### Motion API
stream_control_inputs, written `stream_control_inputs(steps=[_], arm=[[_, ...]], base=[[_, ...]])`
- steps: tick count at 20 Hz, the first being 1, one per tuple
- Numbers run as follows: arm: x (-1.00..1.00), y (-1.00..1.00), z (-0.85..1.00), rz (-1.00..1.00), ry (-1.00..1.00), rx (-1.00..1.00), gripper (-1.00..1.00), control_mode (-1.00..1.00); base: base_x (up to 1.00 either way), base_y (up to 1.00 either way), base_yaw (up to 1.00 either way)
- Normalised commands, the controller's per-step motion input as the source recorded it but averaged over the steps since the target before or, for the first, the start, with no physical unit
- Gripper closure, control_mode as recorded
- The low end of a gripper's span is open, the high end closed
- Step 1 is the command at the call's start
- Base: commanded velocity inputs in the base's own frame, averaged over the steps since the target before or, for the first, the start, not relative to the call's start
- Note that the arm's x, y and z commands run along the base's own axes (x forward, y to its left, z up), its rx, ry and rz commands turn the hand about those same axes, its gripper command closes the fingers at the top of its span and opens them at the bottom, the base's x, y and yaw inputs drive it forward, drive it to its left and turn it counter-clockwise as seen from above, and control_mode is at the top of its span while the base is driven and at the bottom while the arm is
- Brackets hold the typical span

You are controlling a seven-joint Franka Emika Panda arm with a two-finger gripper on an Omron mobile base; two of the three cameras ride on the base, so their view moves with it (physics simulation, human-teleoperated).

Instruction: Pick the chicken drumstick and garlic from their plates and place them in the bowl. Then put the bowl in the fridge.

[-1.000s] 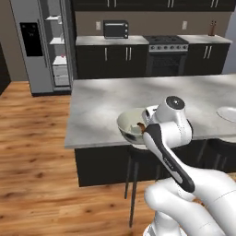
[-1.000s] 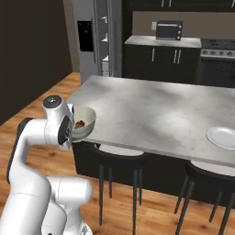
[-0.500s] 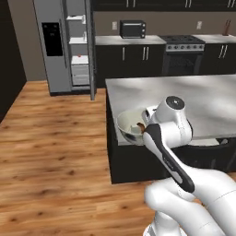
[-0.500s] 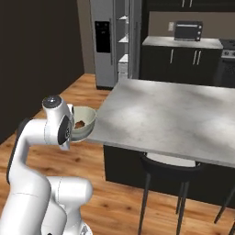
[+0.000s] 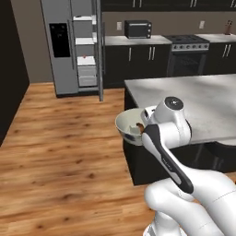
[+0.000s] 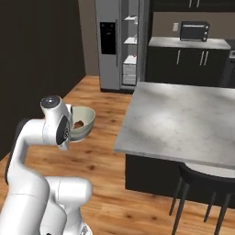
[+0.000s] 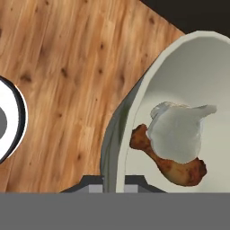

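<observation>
left base view: deep pale cream-white bowl (image 5: pixel 130 126) held at the arm's end, above wood floor (image 5: pixel 60 152), off the grey stone counter (image 5: pixel 203 99); tall grey fridge (image 5: pixel 76 46) beyond, door open
right base view: bowl (image 6: pixel 82 121) beside white arm (image 6: pixel 43 133); brown bit inside
hand view: gripper (image 7: pixel 114 182) clamped tight on bowl rim (image 7: pixel 117 134); brown roasted chicken drumstick (image 7: pixel 173 168) inside, whitish garlic bulb (image 7: pixel 177 130) on top

Bowl (image 7: pixel 134 112) is looking smooth, matt cream ceramic. Chicken drumstick (image 7: pixel 173 168) is showing rough, slightly glossy brown skin; garlic (image 7: pixel 177 132) is looking pale and papery. Floor (image 5: pixel 60 152) is showing grainy semi-gloss wood. Counter (image 6: pixel 183 121) is looking like mottled grey stone. Fridge (image 5: pixel 60 60) is looking like brushed grey metal.
</observation>
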Motion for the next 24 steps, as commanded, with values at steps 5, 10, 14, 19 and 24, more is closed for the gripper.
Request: stream_control_inputs(steps=[5, 10, 14, 19, 24], arm=[[0.0, 0.0, 0.0, 0.0, 0.0, 0.0, 1.0, 1.0], [0.0, 0.0, 0.0, 0.0, 0.0, 0.0, 1.0, 1.0], [0.0, 0.0, 0.0, 0.0, 0.0, 0.0, 1.0, 1.0], [0.0, 0.0, 0.0, 0.0, 0.0, 0.0, 1.0, 1.0], [0.0, 0.0, 0.0, 0.0, 0.0, 0.0, 1.0, 1.0]], base=[[0.51, 0.63, -0.23], [0.53, 0.62, -0.23], [0.57, 0.65, -0.18], [0.64, 0.71, -0.08], [0.67, 0.69, -0.07]])
